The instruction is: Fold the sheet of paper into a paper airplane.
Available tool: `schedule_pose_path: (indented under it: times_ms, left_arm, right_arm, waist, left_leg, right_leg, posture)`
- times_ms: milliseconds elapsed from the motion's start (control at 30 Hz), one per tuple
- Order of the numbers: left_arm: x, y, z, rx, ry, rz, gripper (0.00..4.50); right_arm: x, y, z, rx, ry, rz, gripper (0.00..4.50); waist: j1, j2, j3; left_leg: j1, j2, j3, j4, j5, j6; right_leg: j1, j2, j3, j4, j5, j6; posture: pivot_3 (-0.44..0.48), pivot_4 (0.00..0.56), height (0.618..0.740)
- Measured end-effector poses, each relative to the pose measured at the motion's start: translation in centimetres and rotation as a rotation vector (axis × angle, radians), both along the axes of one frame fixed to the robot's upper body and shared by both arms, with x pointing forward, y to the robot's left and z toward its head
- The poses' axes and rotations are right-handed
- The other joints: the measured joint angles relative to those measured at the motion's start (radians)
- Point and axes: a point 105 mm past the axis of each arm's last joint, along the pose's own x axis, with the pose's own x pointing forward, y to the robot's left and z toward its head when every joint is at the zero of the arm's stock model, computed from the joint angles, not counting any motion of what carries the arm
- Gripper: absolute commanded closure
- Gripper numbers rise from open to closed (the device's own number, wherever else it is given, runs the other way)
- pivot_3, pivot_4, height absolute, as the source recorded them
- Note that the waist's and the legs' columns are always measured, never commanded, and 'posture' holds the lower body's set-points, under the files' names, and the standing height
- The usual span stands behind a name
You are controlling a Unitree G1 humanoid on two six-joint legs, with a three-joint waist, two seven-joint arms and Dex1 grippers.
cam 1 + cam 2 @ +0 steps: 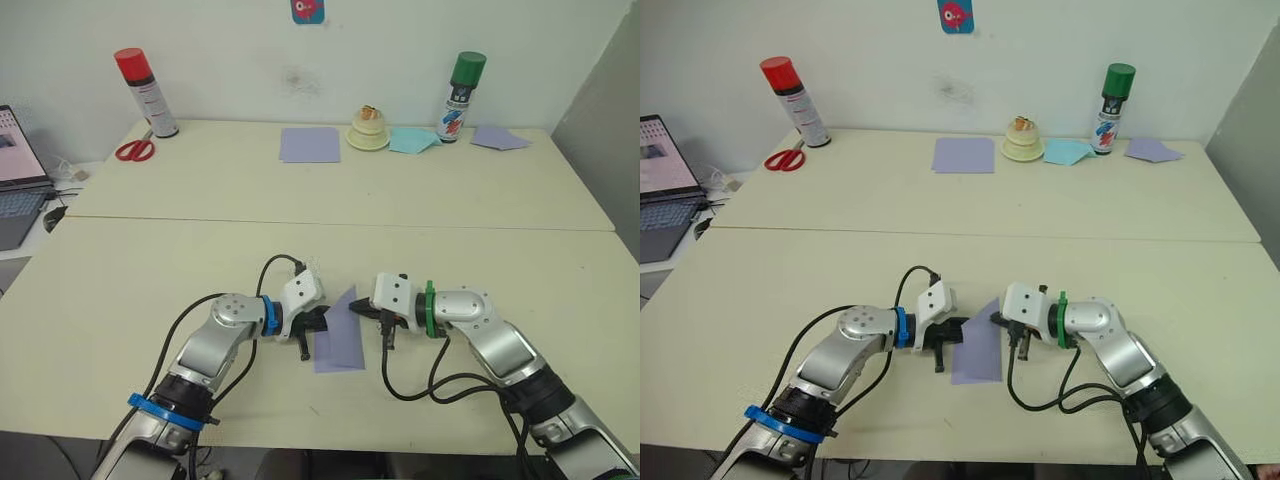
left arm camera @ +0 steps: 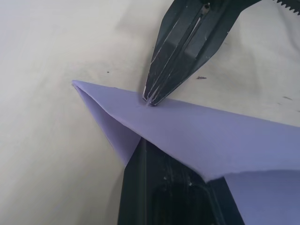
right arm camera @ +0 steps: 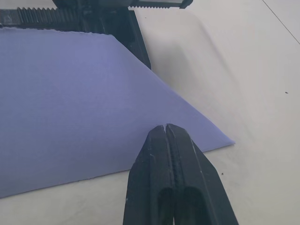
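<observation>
The sheet of paper (image 1: 338,340), lavender and partly folded with a pointed corner toward the far side, lies near the table's front edge between my two grippers. My left gripper (image 1: 322,320) is at its left edge; its shut black fingers (image 2: 159,187) lie under a raised flap (image 2: 211,140), tips hidden by the paper. My right gripper (image 3: 165,127) is shut and empty, its tips pressing down on the sheet's folded edge (image 2: 151,101) near the point. No paper airplane shape shows.
At the back stand a red-capped spray can (image 1: 145,92), red scissors (image 1: 135,150), a flat lavender sheet (image 1: 310,144), a small yellow object (image 1: 368,130), pale blue paper (image 1: 413,140), a green-capped can (image 1: 460,95) and a folded lavender piece (image 1: 498,138). A laptop (image 1: 15,170) sits far left.
</observation>
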Motion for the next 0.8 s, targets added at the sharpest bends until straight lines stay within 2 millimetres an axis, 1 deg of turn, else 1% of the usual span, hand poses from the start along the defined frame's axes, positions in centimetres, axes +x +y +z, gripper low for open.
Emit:
schedule_pose_path:
  times_ms: [167,367,467,533,600,700,733,800]
  left_arm:
    - [-0.4,1.4,0.0,0.002,0.032,0.016,4.47]
    - [-1.0,4.5,0.4,0.017,0.08,0.081,4.47]
    - [-0.8,6.0,0.9,0.042,0.078,0.109,4.47]
    - [-0.5,6.8,1.8,0.04,0.066,0.122,4.47]
    - [-0.1,6.7,3.1,0.032,0.041,0.108,4.47]
    - [0.4,5.7,4.7,0.015,-0.016,0.075,4.47]
    - [0.5,5.1,5.1,0.001,-0.029,0.062,4.47]
    - [0.3,4.0,4.9,-0.017,-0.026,0.033,4.47]
  right_arm:
    - [0.0,0.4,-0.3,-0.013,-0.017,-0.011,4.5]
    - [0.0,0.7,-0.8,-0.035,-0.036,-0.008,4.5]
    - [0.0,0.9,-0.8,-0.036,-0.039,-0.003,4.5]
    - [0.0,0.9,-0.9,-0.043,-0.043,0.0,4.5]
    - [0.0,0.9,-0.9,-0.047,-0.049,0.003,4.5]
    - [0.0,0.9,-1.0,-0.052,-0.057,0.008,4.5]
    - [0.0,0.9,-1.0,-0.054,-0.057,0.008,4.5]
    - [0.0,1.0,-1.0,-0.053,-0.06,0.012,4.5]
  waist:
    - [-0.004,0.0,0.0]
    - [-0.009,0.001,0.0]
    - [-0.009,0.001,0.0]
    - [-0.008,0.001,0.0]
    - [-0.008,0.001,0.0]
    - [-0.007,0.001,0.0]
    - [-0.007,0.001,0.0]
    - [-0.009,0.001,0.0]
  left_leg:
    - [0.0,0.0,0.0,0.0,0.0,0.0]
    - [0.001,0.001,0.0,0.0,0.0,0.0]
    - [0.0,0.001,0.0,0.0,0.0,0.0]
    - [0.0,0.0,0.0,0.0,0.0,0.0]
    - [-0.001,0.0,0.0,0.0,0.0,0.0]
    - [-0.001,-0.001,0.0,0.0,0.0,0.0]
    - [-0.001,-0.001,0.0,0.0,0.0,0.0]
    - [0.0,0.0,0.0,0.0,0.0,0.0]
  right_leg:
    - [0.0,0.0,0.0,0.0,0.0,0.0]
    - [0.0,0.001,0.0,0.001,0.0,0.0]
    - [-0.001,0.0,0.0,0.001,0.0,0.0]
    - [-0.001,0.0,0.0,0.0,0.0,0.0]
    - [-0.001,0.0,-0.001,0.0,0.0,0.0]
    - [0.0,0.001,0.0,0.0,0.0,0.0]
    - [0.0,0.001,0.0,0.0,0.0,0.0]
    - [0.0,0.001,0.0,0.0,0.0,0.0]
  posture:
    - [0.0,0.15,0.74]
    - [0.0,0.15,0.74]
    - [0.0,0.15,0.74]
    - [0.0,0.15,0.74]
    - [0.0,0.15,0.74]
    - [0.0,0.15,0.74]
    - [0.0,0.15,0.74]
    - [0.0,0.15,0.74]
